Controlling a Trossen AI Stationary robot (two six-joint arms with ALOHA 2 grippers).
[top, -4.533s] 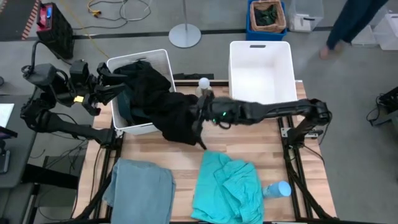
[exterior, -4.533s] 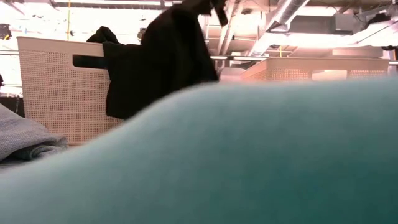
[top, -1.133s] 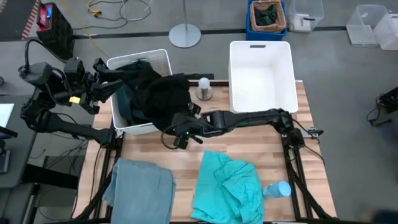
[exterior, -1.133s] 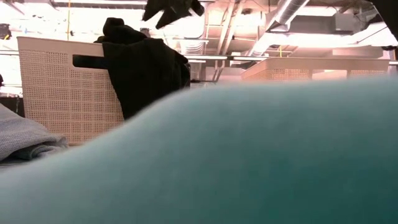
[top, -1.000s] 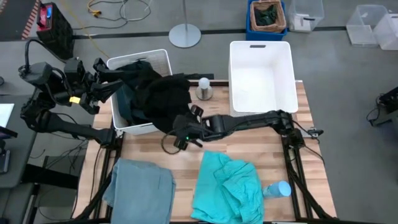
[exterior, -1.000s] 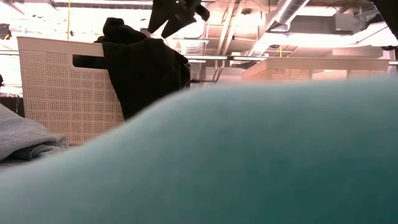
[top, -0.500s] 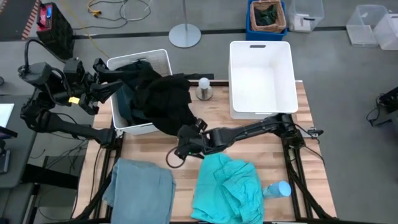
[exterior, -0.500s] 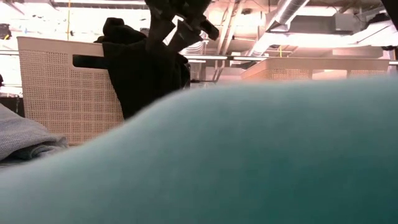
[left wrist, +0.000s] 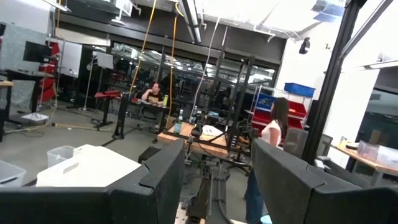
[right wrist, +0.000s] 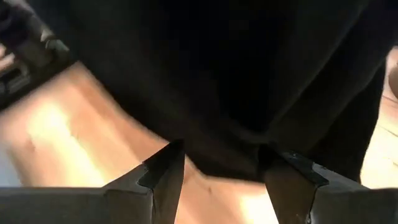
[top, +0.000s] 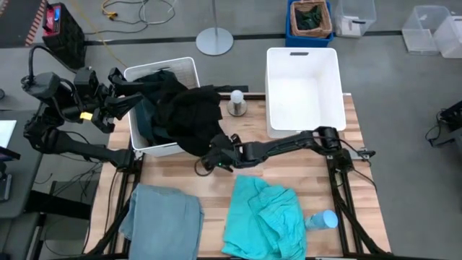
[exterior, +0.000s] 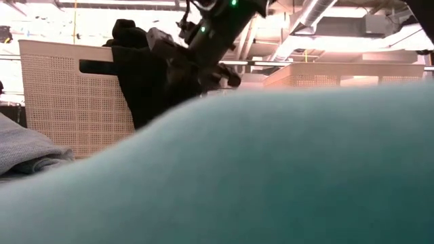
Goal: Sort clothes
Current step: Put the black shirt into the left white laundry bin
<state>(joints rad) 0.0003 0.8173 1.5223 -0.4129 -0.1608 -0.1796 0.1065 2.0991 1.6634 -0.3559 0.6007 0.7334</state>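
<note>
Right gripper (top: 211, 163) has swung back up from the bare wood toward the hanging hem of the black garment (top: 189, 119) since half a second ago; the garment itself hasn't shifted. Its fingers (right wrist: 163, 171) are spread apart with nothing between them, tips right at the black cloth's lower edge, wood of the counter (top: 289, 162) just under it. Black garment is draped over the near right corner of the left white bin (top: 137, 130), part inside, part hanging onto the counter; a dark teal-green piece (top: 146, 118) shows inside the same bin beside it. Right white bin (top: 303, 87) sits at the far right of the counter. Grey-blue garment (top: 164, 220) lies folded at the near left corner, bright turquoise garment (top: 265, 217) crumpled near centre-right, filling most of the low view (exterior: 271, 176). Left gripper (top: 115, 97) is parked off the counter's left edge beside the left bin, fingers (left wrist: 165, 177) wide apart and empty, pointing out at the room.
</note>
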